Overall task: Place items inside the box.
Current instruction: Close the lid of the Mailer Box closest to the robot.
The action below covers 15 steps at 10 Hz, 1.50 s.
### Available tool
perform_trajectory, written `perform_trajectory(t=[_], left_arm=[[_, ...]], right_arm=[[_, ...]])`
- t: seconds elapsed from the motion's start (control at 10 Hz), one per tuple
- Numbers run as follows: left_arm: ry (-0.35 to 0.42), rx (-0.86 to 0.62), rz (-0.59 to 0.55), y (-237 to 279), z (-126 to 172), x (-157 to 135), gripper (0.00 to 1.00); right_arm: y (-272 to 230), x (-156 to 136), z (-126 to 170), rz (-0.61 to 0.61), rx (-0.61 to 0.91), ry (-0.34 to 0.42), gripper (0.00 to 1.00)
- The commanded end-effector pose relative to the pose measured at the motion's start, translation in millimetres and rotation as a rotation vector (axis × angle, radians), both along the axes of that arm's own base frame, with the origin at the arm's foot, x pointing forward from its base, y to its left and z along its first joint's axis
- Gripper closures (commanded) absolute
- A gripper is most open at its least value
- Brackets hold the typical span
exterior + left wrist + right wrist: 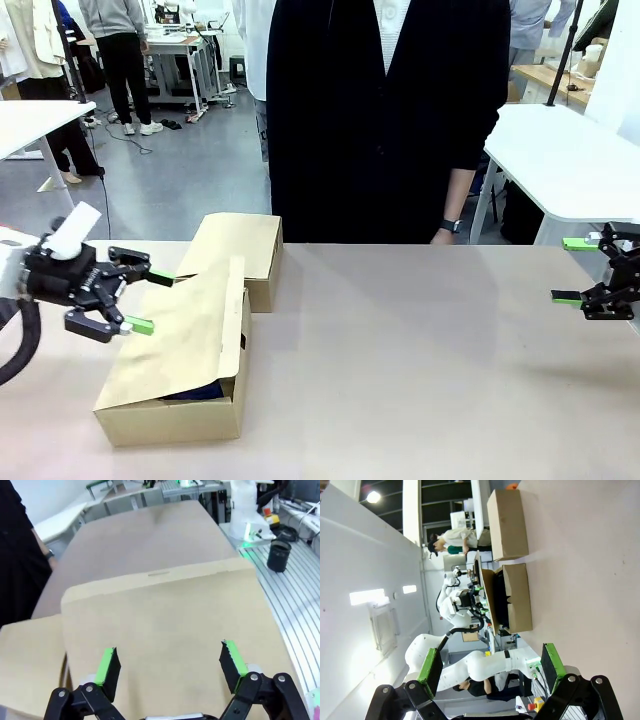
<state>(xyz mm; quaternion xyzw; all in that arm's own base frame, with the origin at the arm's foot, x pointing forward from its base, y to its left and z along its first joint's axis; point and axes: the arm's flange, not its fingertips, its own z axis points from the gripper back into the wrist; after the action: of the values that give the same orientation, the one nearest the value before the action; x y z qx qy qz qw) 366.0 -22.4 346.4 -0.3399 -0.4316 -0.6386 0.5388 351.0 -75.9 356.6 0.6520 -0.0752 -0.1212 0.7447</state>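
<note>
Apparently most packing is done: something navy (196,392) lies inside the box (175,412), whose lid (185,335) is nearly down. My left fingers (143,300) hover spread and empty at the lid; my right fingers (575,270) wait wide, empty, across the tabletop (420,360).

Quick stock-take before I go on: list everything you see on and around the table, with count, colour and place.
box: one, brown cardboard, near left part of the table, its lid flap tilted partly down over the opening.
dark item: one, navy or black, just visible inside the box under the flap; I cannot tell what it is.
second box: one, brown cardboard, closed, just behind the first.
table: one, light brown top.
person: one, dark clothing, standing at the far side, a watch on one wrist.
left gripper: open, at the flap's left edge.
right gripper: open, at the table's right edge.
</note>
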Motion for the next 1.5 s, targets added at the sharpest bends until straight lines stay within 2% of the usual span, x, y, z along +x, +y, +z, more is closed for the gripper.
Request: perform_trajectory(t=[0.0, 0.3, 0.6, 0.7, 1.0, 1.3, 1.4], left_arm=[[-0.018, 0.066, -0.012, -32.8, -35.1, -63.9, 0.0], [-0.004, 0.168, -0.041, -31.4, -56.9, -67.4, 0.0], [-0.005, 0.148, -0.029, -24.5, -53.3, -68.7, 0.0], [-0.007, 0.126, -0.024, -19.9, -45.9, -69.6, 0.0], [0.052, -0.055, -0.036, 23.1, 21.4, -81.2, 0.0], [0.238, -0.176, -0.099, 91.2, 59.8, -91.6, 0.0], [0.412, -0.265, -0.058, 124.7, 69.1, -91.6, 0.0]], right_arm=[[-1.4, -2.2, 4.6, 0.006, 0.005, 0.007, 0.0], [-1.4, -2.2, 4.6, 0.006, 0.005, 0.007, 0.0], [-1.4, -2.2, 4.6, 0.006, 0.005, 0.007, 0.0], [-1.4, -2.2, 4.6, 0.006, 0.005, 0.007, 0.0], [-1.4, -2.2, 4.6, 0.006, 0.005, 0.007, 0.0], [-1.4, -2.2, 4.6, 0.006, 0.005, 0.007, 0.0], [-1.4, -2.2, 4.6, 0.006, 0.005, 0.007, 0.0]])
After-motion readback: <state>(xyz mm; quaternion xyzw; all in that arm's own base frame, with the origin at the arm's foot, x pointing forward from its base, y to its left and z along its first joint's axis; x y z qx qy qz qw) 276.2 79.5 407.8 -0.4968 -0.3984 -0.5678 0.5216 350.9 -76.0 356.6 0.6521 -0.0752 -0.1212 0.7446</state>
